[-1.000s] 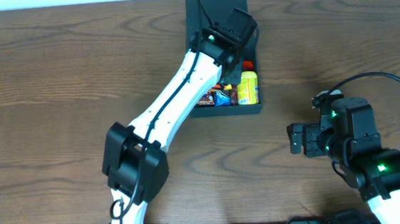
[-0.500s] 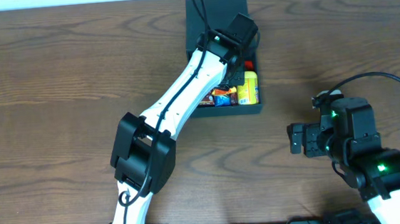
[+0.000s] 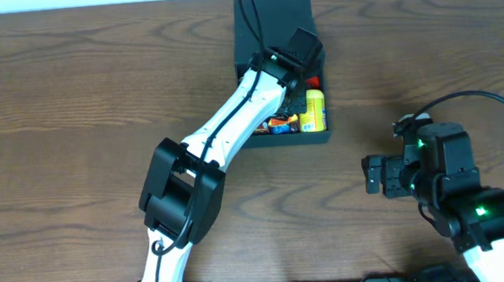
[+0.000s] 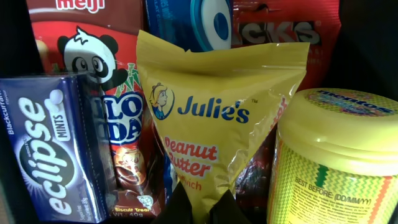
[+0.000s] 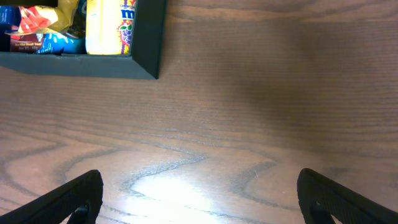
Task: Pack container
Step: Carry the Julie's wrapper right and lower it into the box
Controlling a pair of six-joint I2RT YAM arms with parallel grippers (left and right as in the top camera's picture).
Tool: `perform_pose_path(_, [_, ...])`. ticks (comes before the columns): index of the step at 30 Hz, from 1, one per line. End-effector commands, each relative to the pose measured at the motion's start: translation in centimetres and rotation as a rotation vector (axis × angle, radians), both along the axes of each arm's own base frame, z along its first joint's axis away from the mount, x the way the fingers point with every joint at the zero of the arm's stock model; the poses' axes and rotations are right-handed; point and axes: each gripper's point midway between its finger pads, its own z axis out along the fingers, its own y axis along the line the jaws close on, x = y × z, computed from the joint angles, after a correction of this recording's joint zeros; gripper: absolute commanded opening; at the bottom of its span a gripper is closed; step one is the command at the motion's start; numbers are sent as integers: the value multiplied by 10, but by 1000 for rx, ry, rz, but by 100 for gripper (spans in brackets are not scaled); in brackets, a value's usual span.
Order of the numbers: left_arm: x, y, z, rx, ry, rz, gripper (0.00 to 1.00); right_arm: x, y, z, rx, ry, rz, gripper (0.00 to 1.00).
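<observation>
Reaches deeper into dark teal-green square container (image 3: 274,18).
Keeps left gripper (image 4: 205,208) pinched on yellow Julie's packet (image 4: 211,112), apparently near placing it; leaves right gripper (image 5: 199,193) spread wide, idle.

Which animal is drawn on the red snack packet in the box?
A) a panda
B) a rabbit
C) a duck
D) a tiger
A: the left wrist camera shows a black-and-white panda face printed on the red snack packet standing inside the box.
</observation>
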Motion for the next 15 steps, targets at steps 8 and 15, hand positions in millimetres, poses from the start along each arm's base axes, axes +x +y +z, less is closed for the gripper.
perform_pose_path(8, [-10, 8, -18, 31, 54, 14, 39, 2, -1, 2, -4, -8, 4, 99])
perform_pose_path(15, [-6, 6, 5, -1, 6, 12, 56, 2, -1, 2, -4, -8, 4, 99])
